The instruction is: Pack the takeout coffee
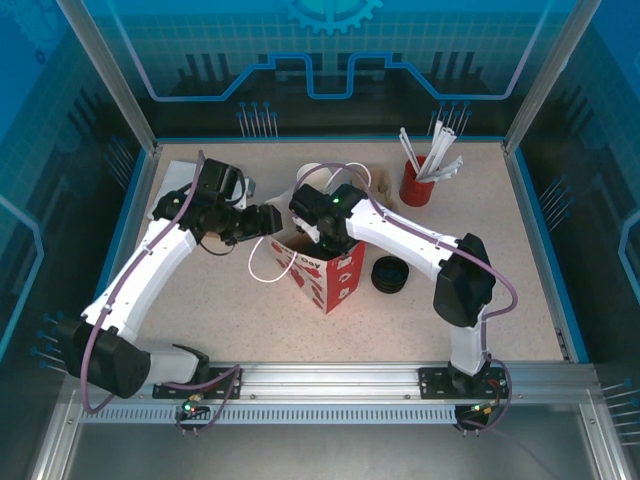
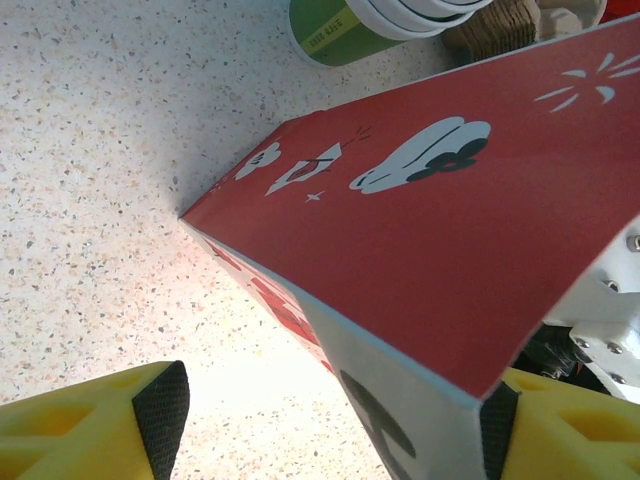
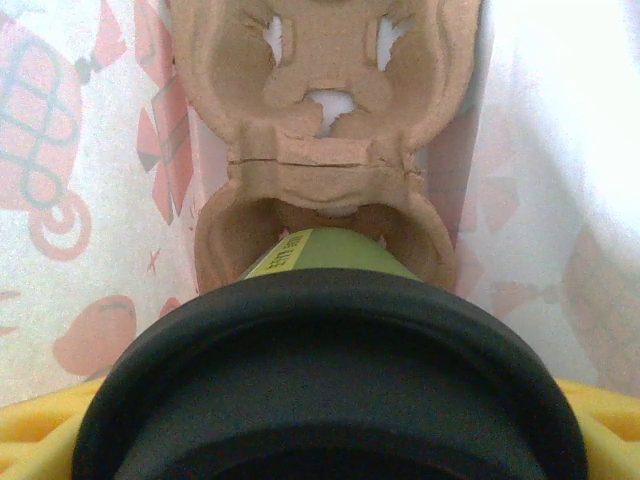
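A green paper cup with round black plastic lid point(image 3: 330, 380), gripped by the yellow-fingered end effector point(image 3: 320, 460), points base-first into the brown moulded-pulp carrier's point(image 3: 325, 100) near well.

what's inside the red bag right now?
In the red bag: a cardboard cup carrier, with the takeout coffee held by the right fingers over its near well. The cup covers that well's bottom; anything under the carrier is hidden.

Red paper bag point(image 1: 335, 282), white-printed, standing open at mid-surface. Pulp cup carrier point(image 3: 325, 150) sitting inside the bag. Black lid stack point(image 1: 390, 274) resting just right of the bag. Red tub point(image 1: 415, 186) holding white sticks point(image 1: 440, 150), standing at far right. Lidless cup stack point(image 2: 335, 30) standing upright beyond the bag. Speckled surface point(image 1: 520, 300) carrying all.
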Motion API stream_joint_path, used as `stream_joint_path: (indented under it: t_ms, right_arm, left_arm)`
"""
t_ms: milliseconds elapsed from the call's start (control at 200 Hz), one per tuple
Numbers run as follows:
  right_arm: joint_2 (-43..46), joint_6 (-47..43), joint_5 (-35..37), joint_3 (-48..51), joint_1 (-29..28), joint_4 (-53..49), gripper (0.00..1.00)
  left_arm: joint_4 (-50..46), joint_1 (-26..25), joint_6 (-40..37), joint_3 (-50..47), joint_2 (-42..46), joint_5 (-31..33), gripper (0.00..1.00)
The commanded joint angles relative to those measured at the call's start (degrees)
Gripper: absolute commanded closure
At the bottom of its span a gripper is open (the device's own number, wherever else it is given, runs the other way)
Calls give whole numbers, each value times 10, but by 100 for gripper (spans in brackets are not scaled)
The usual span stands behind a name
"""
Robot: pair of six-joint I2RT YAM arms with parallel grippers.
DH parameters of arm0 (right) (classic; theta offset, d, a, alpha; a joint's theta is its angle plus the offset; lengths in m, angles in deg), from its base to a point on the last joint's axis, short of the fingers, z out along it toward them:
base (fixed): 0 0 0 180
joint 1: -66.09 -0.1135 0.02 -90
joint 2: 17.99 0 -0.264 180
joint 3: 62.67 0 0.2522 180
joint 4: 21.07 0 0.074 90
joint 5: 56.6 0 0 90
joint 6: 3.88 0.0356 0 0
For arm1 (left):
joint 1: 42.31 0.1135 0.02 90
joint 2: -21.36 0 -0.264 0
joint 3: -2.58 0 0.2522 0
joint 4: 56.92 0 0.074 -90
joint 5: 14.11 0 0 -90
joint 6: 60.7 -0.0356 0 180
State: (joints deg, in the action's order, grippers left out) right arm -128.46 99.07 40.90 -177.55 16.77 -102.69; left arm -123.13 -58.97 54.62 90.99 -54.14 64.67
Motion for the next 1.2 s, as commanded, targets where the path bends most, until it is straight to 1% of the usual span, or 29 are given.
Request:
stream_joint_path:
  t_ms: [0,340,1196]
  right_arm:
    - [-2,-12,11,9,10,-13,17]
    - [-20,-19,20,16,10,-18,17]
    - [-20,-18,16,32,12,-6,16]
  left_arm:
    - [-14,6,-15,20,-7,11,25]
    - [-17,7,-18,32,-14,7,25]
    - [-16,7,-19,28,-22,5,24]
